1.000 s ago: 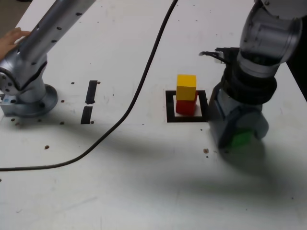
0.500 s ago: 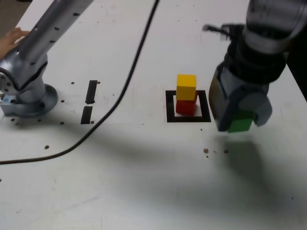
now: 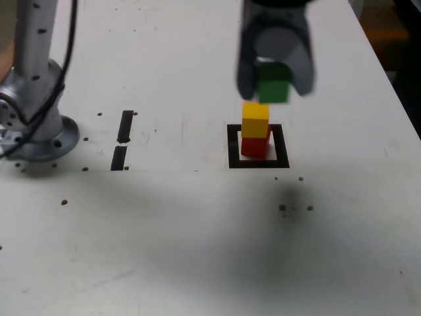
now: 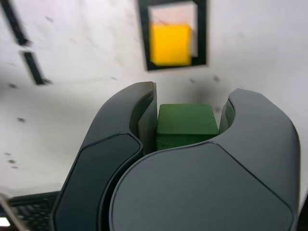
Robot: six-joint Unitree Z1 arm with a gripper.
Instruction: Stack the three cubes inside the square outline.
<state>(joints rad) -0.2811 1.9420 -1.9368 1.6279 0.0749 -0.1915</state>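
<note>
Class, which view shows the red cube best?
The exterior view: the red cube shows plainly beneath the yellow cube. The wrist view shows at most a faint reddish trace beside the yellow.

The table [image 3: 177,237] is white, and its edge slants down toward the exterior view's lower right. A faint straight line crosses its surface. Blurred grey shadows spread over the nearer part. The outline [image 3: 233,148], black tape around a white centre, lies right of the middle in the exterior view. The red cube [image 3: 255,146] sits on the table inside it. Well apart, toward the exterior view's left, lie two black strips, the upper strip [image 3: 125,126] and the lower strip [image 3: 118,158], nearly end to end. Left of them stands a round grey base [image 3: 49,141]. Small brown specks [image 3: 64,202] dot the surface.
</note>
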